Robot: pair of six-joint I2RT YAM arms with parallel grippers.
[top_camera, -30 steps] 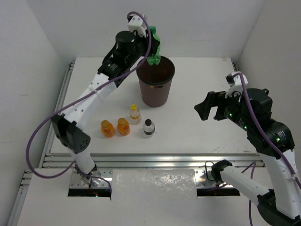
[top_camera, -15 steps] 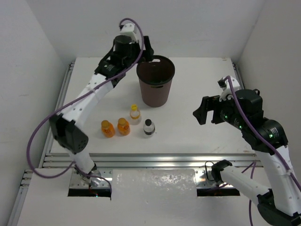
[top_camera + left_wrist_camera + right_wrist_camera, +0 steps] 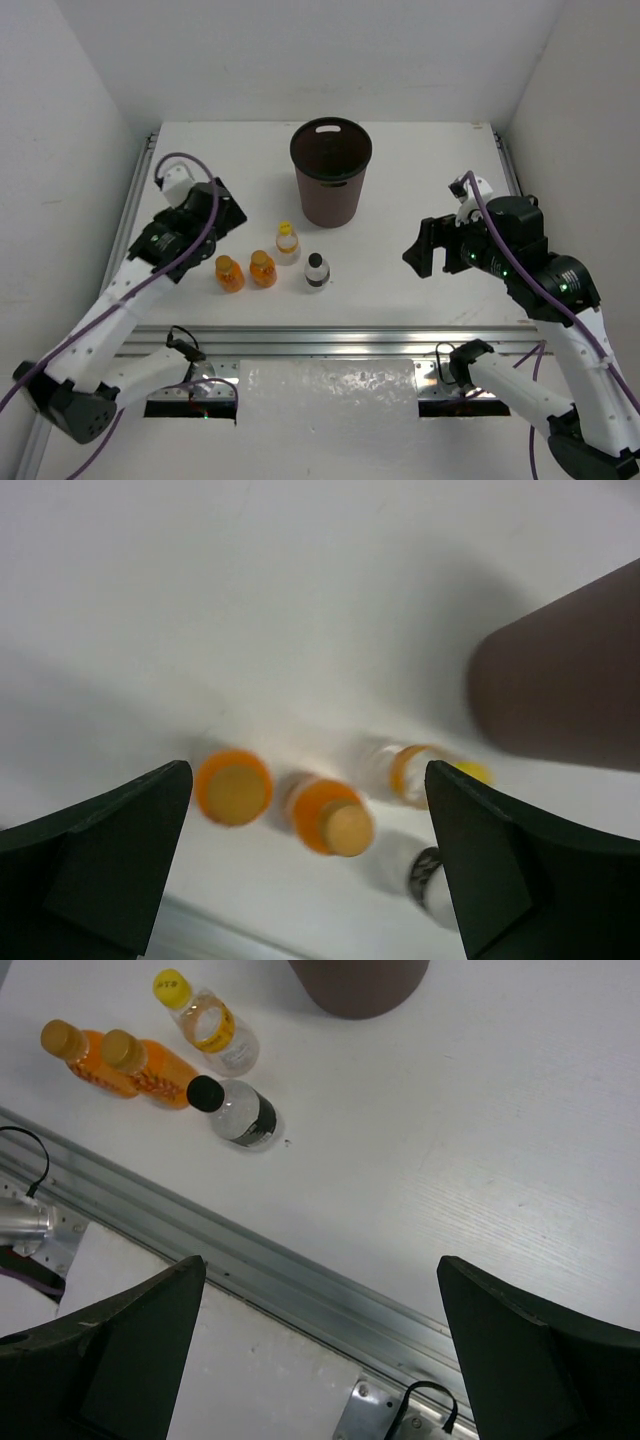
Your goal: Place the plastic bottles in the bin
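Brown plastic bin [image 3: 328,205] upright, rear-centre of white table [image 3: 420,160]. Standing just in front of it:
- orange bottle, outer [image 3: 229,272]
- orange bottle, inner [image 3: 263,268]
- yellow-capped clear bottle [image 3: 287,243]
- dark-banded clear bottle [image 3: 317,271]

Left gripper [image 3: 305,775], right gripper [image 3: 320,1265]: jaws wide apart, empty.

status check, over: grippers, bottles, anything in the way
Left gripper and right gripper open, empty. Four bottles upright near bin: left orange bottle, right orange bottle, yellow-cap bottle, dark-label bottle. Nothing between them and bin.
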